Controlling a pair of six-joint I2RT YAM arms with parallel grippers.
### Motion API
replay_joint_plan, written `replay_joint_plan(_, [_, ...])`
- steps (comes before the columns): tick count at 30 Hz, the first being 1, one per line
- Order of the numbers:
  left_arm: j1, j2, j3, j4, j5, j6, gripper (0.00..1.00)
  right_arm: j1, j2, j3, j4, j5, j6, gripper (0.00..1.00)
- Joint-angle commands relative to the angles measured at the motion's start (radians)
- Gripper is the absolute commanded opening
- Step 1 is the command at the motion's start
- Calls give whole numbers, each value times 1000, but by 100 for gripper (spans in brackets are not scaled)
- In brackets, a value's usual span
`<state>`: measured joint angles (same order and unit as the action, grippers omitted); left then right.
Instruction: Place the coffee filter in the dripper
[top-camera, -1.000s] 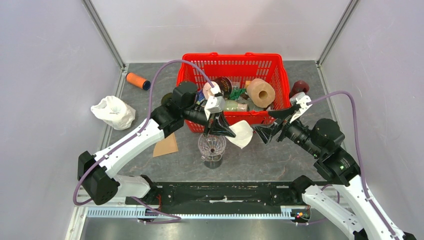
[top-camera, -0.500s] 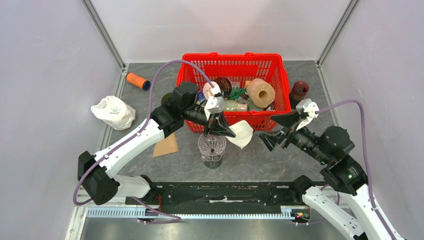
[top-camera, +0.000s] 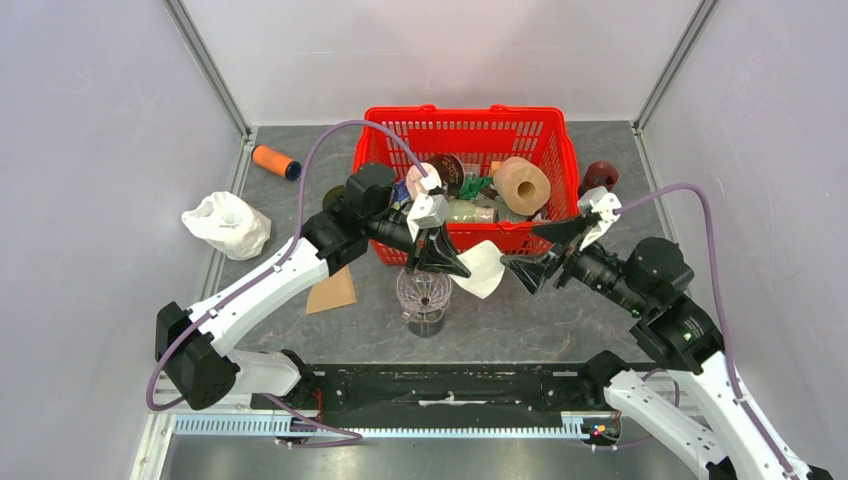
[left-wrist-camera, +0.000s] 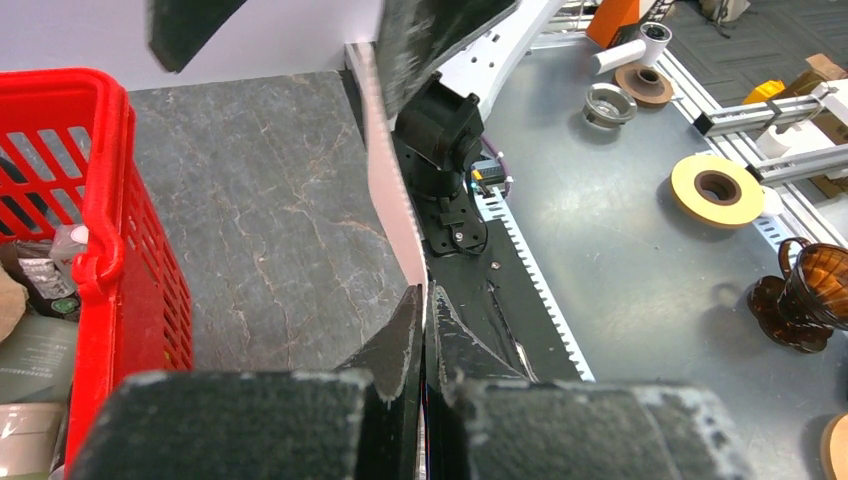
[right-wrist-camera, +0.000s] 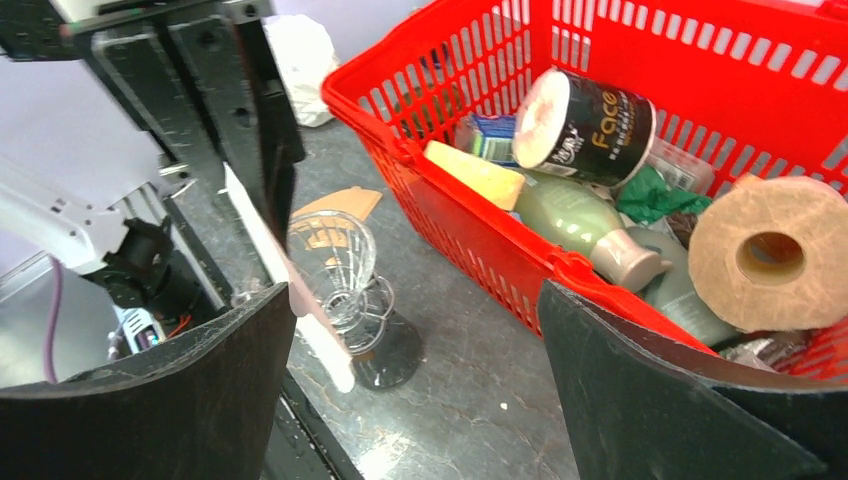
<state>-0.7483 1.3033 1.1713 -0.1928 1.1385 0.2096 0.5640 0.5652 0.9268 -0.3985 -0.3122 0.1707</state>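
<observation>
Glass comes nearest: the clear stemmed glass dripper (top-camera: 424, 295) stands upright just below the centre of the top view. Up and right of it in the frame hangs the white paper coffee filter (top-camera: 484, 268), pinched by one edge in the closed left claw (top-camera: 455, 264). The right claw (top-camera: 520, 247) gapes wide beside it, holding nothing. Paper this thin looks weightless, floppy and easy to crease or tear, so I would take it lightly at the rim or seam. Underneath lies the dark grey stone-patterned counter (top-camera: 540, 320). Farther back sits the red plastic basket (top-camera: 465, 118) of oddments, with pale lilac walls (top-camera: 90, 120) around.
</observation>
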Motion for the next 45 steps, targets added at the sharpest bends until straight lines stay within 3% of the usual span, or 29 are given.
replay_joint_plan(1, [-1, -12, -5, -8, 59, 63, 2, 4, 9, 46, 16, 100, -6, 97])
replay_joint_plan(13, [0, -11, 8, -66, 96, 132, 2, 3, 9, 44, 24, 107, 3, 97])
replay_joint_plan(29, [0, 10, 19, -66, 92, 135, 2, 4, 86, 61, -50, -312, -61, 97])
replay_joint_plan(45, [-1, 21, 27, -57, 104, 144, 2, 4, 227, 65, 56, -461, -16, 81])
